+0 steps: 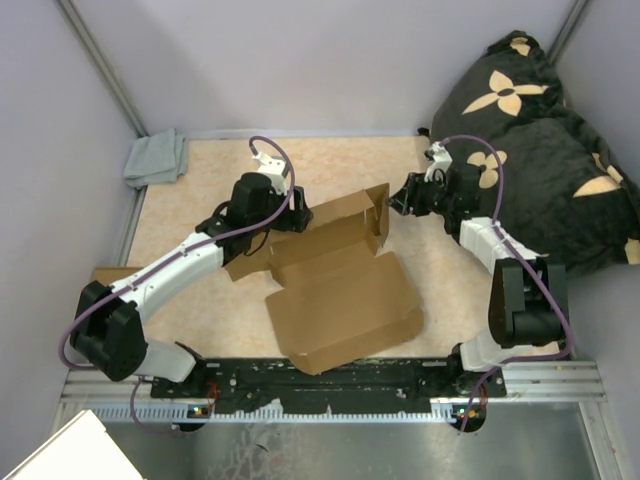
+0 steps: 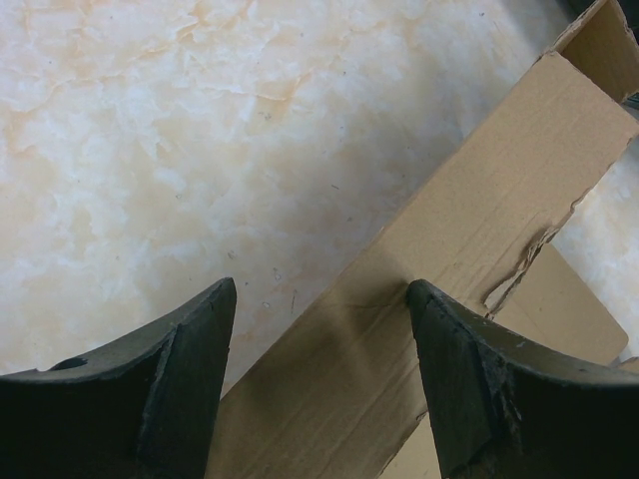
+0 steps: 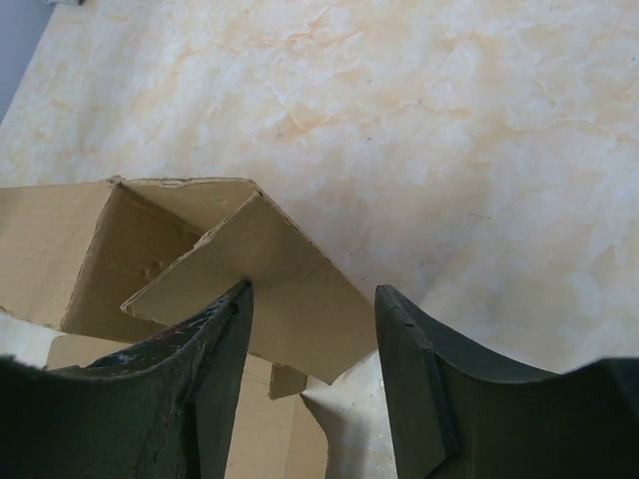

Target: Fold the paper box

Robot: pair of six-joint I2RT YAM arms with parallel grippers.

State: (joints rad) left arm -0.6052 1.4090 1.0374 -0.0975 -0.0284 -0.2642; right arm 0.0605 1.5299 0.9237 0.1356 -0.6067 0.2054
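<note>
The paper box lies in the middle of the table, brown and half folded. Its lid panel lies flat at the front, and its back wall and right side flap stand up. My left gripper is open at the left end of the back wall. In the left wrist view the wall runs between and beyond the fingers. My right gripper is open at the right flap. In the right wrist view the flap lies between the fingers, and the left fingertip touches it.
A grey cloth lies at the back left corner. A black pillow with tan flowers fills the back right. A smaller brown cardboard piece sits at the table's left edge. Grey walls close in the back and left.
</note>
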